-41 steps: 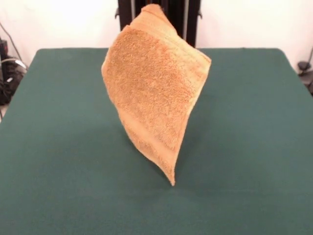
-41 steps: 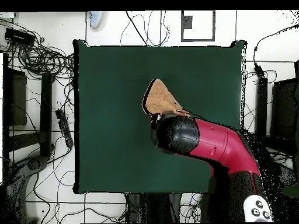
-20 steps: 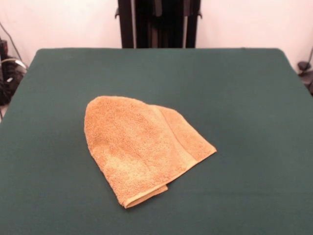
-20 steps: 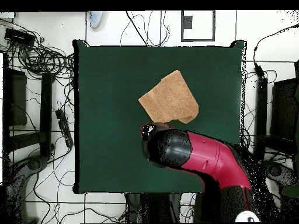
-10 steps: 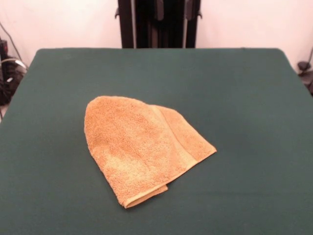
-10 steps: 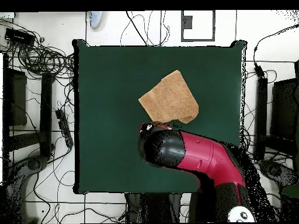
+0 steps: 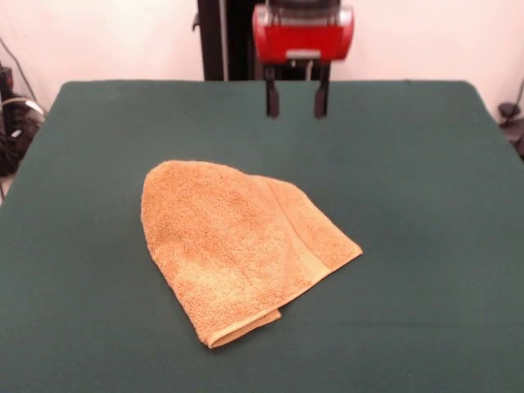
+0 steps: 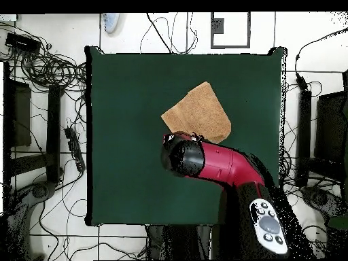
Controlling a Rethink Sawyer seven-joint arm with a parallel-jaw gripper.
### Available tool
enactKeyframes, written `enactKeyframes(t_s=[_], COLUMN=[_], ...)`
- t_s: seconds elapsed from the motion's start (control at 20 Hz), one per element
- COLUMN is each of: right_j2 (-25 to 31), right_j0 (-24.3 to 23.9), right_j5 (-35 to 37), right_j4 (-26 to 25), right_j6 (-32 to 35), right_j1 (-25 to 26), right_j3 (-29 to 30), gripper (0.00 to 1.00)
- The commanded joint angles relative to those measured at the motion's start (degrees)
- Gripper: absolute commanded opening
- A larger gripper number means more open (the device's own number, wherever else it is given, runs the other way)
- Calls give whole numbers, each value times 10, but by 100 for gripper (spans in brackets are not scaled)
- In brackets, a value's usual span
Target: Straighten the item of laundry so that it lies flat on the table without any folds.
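Note:
The orange-tan towel (image 7: 237, 246) lies folded over itself in the middle of the dark green table (image 7: 426, 164), with a rounded fold at its far left and a border band along its right edge. It also shows in the overhead view (image 8: 200, 112). My gripper (image 7: 294, 100) hangs above the table's far side, beyond the towel and apart from it. Its two dark fingers (image 7: 271, 98) stand apart, open and empty. In the overhead view the red arm (image 8: 224, 166) covers the gripper and reaches the towel's near edge.
The pedestal's black posts (image 7: 210, 41) stand behind the table's far edge. Cables and dark equipment (image 8: 41, 68) lie on the floor around the table in the overhead view.
The gripper has come down into the front view above the table's far side; before, only its fingertips showed at that view's top edge. In the overhead view the arm has advanced towards the towel.

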Motion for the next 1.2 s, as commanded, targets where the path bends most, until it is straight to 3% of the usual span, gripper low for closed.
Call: enactKeyframes(t_s=[0.05,0.4,0.85,1.2], right_j2=[55,50,38,18], right_j0=[6,32,69,105], right_j5=[32,60,144,154], right_j4=[-22,2,20,31], right_j6=[18,48,72,114], right_j1=[79,121,155,188], right_j3=[-68,-119,-226,-316], gripper=[100,100,100,100])
